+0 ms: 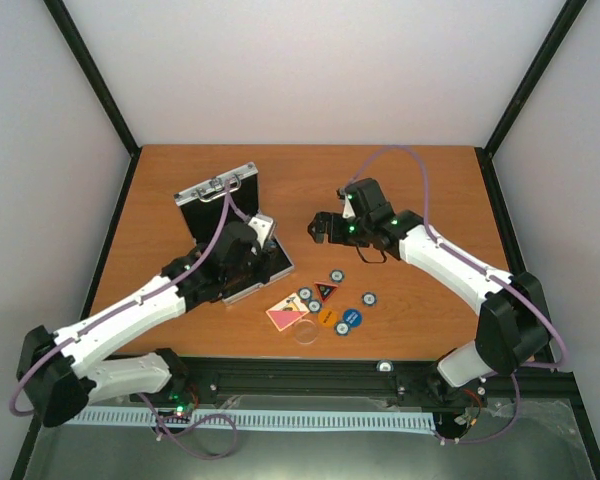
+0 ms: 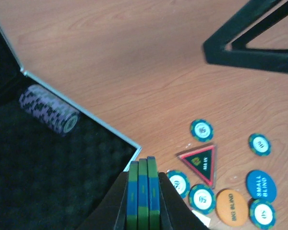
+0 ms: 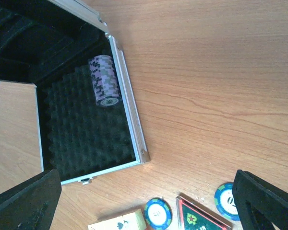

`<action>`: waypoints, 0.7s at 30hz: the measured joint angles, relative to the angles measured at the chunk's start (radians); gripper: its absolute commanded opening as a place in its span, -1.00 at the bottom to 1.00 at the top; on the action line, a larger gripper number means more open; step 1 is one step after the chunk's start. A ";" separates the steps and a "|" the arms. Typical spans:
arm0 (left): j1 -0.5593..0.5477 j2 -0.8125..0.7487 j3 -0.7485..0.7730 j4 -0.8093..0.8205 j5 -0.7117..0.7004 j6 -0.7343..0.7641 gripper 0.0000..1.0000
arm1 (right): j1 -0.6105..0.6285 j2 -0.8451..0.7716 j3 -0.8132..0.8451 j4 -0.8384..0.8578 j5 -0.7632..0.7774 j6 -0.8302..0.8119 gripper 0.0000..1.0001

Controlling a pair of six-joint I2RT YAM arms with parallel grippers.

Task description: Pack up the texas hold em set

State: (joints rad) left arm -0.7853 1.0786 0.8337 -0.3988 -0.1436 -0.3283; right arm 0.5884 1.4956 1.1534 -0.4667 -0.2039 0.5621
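Clamped edge-on in your left gripper [image 2: 143, 184]: three blue-green striped chips [image 2: 142, 206], at a corner of the case. Largest first: brown wooden worktop [image 1: 430, 180]. Open silver aluminium case [image 3: 133, 120] with black foam lining sits on its left half, one purple-grey chip roll [image 3: 103, 80] lying inside by the rim. Your right gripper [image 1: 320, 228] hangs with jaws spread wide, empty. Near the front edge, centre: pink card deck [image 1: 284, 317], red-black triangle [image 2: 200, 163], orange oval disc [image 2: 232, 207], blue oval disc [image 2: 260, 184], loose blue-white chips [image 2: 201, 130].
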 measured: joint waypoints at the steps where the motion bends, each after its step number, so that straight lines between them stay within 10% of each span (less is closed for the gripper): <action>1: 0.008 0.021 0.017 -0.025 0.003 0.000 -0.98 | -0.001 -0.002 -0.005 0.001 -0.003 -0.003 1.00; 21: 0.082 0.453 0.284 -0.188 0.075 0.171 -0.98 | -0.053 -0.069 -0.086 0.030 -0.056 -0.021 1.00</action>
State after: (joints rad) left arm -0.7036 1.5318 1.1175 -0.5869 -0.0685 -0.1574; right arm 0.5354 1.4261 1.0676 -0.4370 -0.2600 0.5415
